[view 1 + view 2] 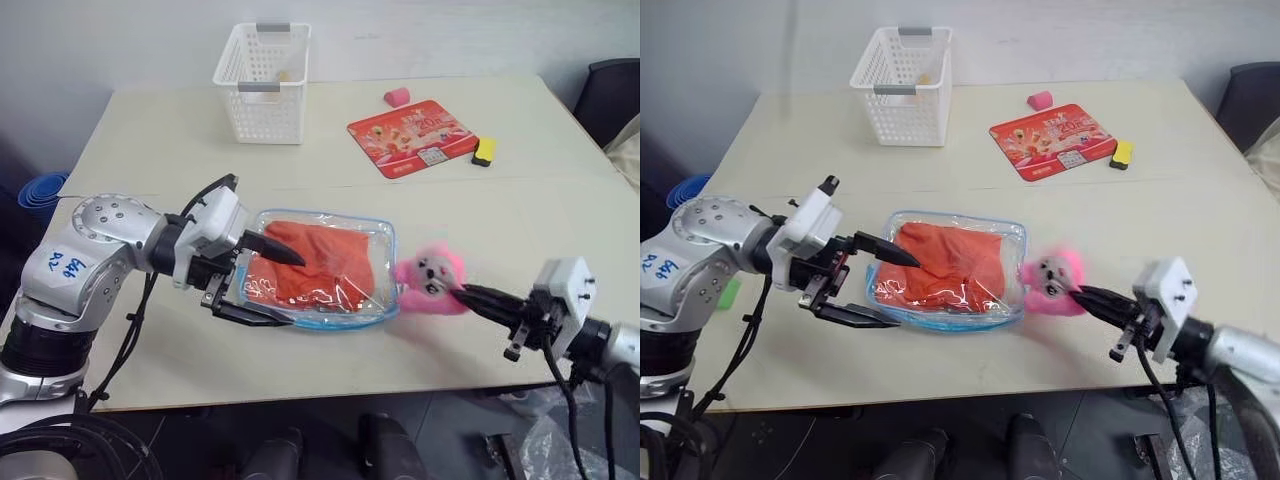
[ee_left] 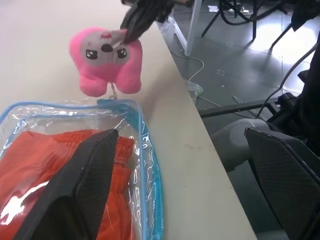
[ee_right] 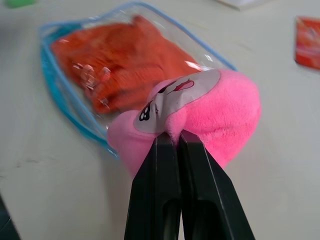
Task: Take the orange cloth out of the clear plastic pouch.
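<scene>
On the bench, pouch: clear plastic pouch [image 1: 320, 268] holds the orange cloth [image 1: 318, 262]
Left gripper [image 1: 262, 285]: spread wide at the pouch's end
Right gripper [image 1: 470, 295]: clenched on the pink plush charm [image 1: 430, 278]

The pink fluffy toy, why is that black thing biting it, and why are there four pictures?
Those black things are a robot's two grippers, its hands. Two pictures come from cameras on its head, two from cameras on its wrists. The right gripper is pinched shut on the pink plush toy, which hangs on the clear plastic pouch. The orange cloth is inside the pouch. The left gripper is open above the pouch's other end. On the table are also a white basket and a red card.
</scene>
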`<state>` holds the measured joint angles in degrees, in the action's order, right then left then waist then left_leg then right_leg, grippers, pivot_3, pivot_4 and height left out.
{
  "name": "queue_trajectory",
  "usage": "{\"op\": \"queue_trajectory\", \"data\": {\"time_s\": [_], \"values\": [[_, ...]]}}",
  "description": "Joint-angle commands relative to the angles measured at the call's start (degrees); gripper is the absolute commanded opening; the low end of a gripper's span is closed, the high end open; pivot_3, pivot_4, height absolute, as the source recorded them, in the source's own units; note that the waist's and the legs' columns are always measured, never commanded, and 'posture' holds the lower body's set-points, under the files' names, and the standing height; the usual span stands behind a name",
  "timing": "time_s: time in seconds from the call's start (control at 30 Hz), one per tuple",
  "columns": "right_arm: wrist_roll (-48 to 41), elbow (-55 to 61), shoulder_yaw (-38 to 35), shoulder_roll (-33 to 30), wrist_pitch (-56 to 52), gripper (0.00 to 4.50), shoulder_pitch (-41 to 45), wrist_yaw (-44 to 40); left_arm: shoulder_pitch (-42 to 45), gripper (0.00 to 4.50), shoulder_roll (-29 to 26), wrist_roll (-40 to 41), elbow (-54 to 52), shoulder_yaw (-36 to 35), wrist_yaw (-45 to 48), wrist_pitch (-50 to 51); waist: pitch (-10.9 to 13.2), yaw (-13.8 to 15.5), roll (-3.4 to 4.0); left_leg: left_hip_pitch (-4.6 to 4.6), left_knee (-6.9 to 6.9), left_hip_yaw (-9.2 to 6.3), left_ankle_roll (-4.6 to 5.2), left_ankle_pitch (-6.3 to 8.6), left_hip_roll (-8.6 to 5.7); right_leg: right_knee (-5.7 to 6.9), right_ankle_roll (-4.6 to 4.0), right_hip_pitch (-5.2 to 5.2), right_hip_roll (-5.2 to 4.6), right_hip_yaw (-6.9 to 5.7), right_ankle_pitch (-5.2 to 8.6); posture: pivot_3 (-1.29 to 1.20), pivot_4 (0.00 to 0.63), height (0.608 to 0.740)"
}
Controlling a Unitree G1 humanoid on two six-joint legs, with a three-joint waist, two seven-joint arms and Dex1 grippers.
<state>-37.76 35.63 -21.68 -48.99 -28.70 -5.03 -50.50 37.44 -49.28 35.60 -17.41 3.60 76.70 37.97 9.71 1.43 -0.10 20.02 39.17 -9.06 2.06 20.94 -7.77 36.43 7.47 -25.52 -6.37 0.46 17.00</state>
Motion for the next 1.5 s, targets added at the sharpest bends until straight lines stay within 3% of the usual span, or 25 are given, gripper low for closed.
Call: {"op": "queue_trajectory", "data": {"time_s": [0.03,0.17,0.43,0.6,0.9,1.07,1.27,1.43,1.5], "values": [[1.8,1.1,8.3,-3.6,2.3,0.01,7.2,-5.9,0.8,4.25,0.8,0.0,-0.4,0.6,-0.4,-0.3,0.0,0.0,-0.01,0.02,0.00,0.00,0.00,0.00,0.00,-0.03,0.00,0.00,0.00,0.00,0.00,0.00,0.150,0.740],[10.0,-3.1,21.8,-3.8,7.2,0.01,16.3,-11.6,1.5,4.25,1.8,-0.4,-0.1,1.8,-0.9,-0.5,0.0,0.1,-0.03,0.10,0.02,-0.04,0.01,0.00,-0.01,-0.13,0.00,-0.02,-0.02,-0.05,0.00,0.00,0.150,0.740],[22.5,-9.9,34.8,-1.0,18.2,0.01,19.8,-15.8,0.3,4.25,2.1,-1.7,-1.6,3.7,-2.0,-1.2,0.0,0.0,-0.05,0.15,0.02,-0.08,0.03,0.01,-0.03,-0.21,0.00,-0.04,-0.03,-0.12,0.00,0.00,0.150,0.740],[26.8,-12.3,36.5,-1.4,23.3,1.31,18.6,-16.6,0.4,4.25,3.6,-5.2,-0.5,6.8,-3.0,-3.3,0.0,0.0,-0.05,0.12,0.02,-0.07,0.02,0.01,-0.02,-0.14,0.00,-0.05,0.01,-0.12,0.00,0.00,0.150,0.740],[25.7,-7.8,32.4,-1.3,22.2,4.39,16.9,-14.1,4.2,4.25,12.6,-12.4,6.4,14.0,-4.5,-8.6,0.0,0.1,-0.07,0.12,0.08,-0.05,0.02,0.01,-0.03,-0.08,0.00,-0.05,0.01,-0.12,0.00,0.00,0.150,0.740],[22.4,-1.4,25.8,-4.1,19.9,4.45,13.9,-13.2,6.6,4.25,16.8,-18.6,13.0,19.2,-3.4,-15.0,0.0,0.2,-0.07,0.14,0.09,-0.03,0.02,0.01,-0.05,-0.07,0.01,-0.06,0.01,-0.14,0.00,0.00,0.150,0.740],[14.7,5.0,9.1,-7.3,12.8,4.45,6.9,-12.6,7.6,4.25,19.1,-25.5,19.4,22.8,-2.5,-23.5,0.0,0.3,-0.08,0.15,0.09,-0.03,0.02,0.01,-0.05,-0.07,0.01,-0.06,0.01,-0.13,-0.01,0.00,0.150,0.740],[19.2,0.7,2.1,-8.8,16.1,4.45,-1.1,-13.9,6.9,4.25,19.5,-24.0,18.4,21.7,-0.1,-22.8,0.0,0.6,-0.10,0.14,0.10,-0.01,0.03,0.00,-0.06,-0.03,0.02,-0.05,0.00,-0.13,-0.01,0.00,0.150,0.740],[22.2,-1.6,2.6,-8.6,19.1,4.50,-2.5,-13.3,6.3,3.68,19.1,-22.8,17.0,21.3,1.2,-22.0,0.0,0.5,-0.10,0.13,0.10,0.03,0.04,0.00,-0.07,0.00,0.02,-0.05,0.00,-0.13,-0.01,0.00,0.150,0.740]]}}
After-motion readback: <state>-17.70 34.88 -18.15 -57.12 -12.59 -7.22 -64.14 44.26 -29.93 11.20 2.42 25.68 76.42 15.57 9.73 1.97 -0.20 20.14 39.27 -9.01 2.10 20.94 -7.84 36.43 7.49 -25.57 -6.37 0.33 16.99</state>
